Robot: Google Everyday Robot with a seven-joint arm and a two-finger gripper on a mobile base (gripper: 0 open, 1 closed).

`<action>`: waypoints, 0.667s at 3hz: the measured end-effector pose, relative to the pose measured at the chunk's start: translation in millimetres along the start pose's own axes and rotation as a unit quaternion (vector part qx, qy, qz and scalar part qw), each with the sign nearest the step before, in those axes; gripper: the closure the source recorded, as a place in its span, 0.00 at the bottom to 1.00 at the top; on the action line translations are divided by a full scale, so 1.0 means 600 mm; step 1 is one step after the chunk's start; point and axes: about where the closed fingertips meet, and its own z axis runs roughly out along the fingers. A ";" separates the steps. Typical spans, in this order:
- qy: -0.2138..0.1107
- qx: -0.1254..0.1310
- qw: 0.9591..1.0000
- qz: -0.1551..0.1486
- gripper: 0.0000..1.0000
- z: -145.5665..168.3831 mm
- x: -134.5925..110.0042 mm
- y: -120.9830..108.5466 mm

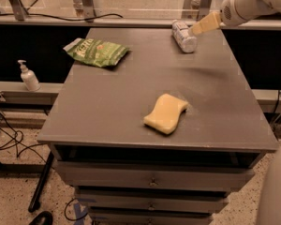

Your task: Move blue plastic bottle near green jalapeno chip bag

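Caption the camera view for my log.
Gripper hovers by the bottle at the table's far right; chip bag far left, sponge nearer.

The grey counter (pixel 112 102) carries the green jalapeno chip bag (pixel 97 53) far left, the blue plastic bottle (pixel 183 35) lying far right and a yellow sponge (pixel 166 113) near the front. The jaws hang beside the bottle.

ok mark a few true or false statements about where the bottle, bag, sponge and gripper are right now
1. The blue plastic bottle lies on its side at the table's far right. True.
2. The gripper is close by the bottle's right side. True.
3. The bottle touches the green jalapeno chip bag. False: the bag lies apart, at the far left.
4. The yellow sponge sits on the bag. False: it lies alone near the front edge.
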 end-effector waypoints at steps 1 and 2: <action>-0.030 0.000 0.995 0.090 0.00 0.079 -0.054 -0.007; -0.024 -0.015 0.988 0.149 0.00 0.138 -0.072 0.024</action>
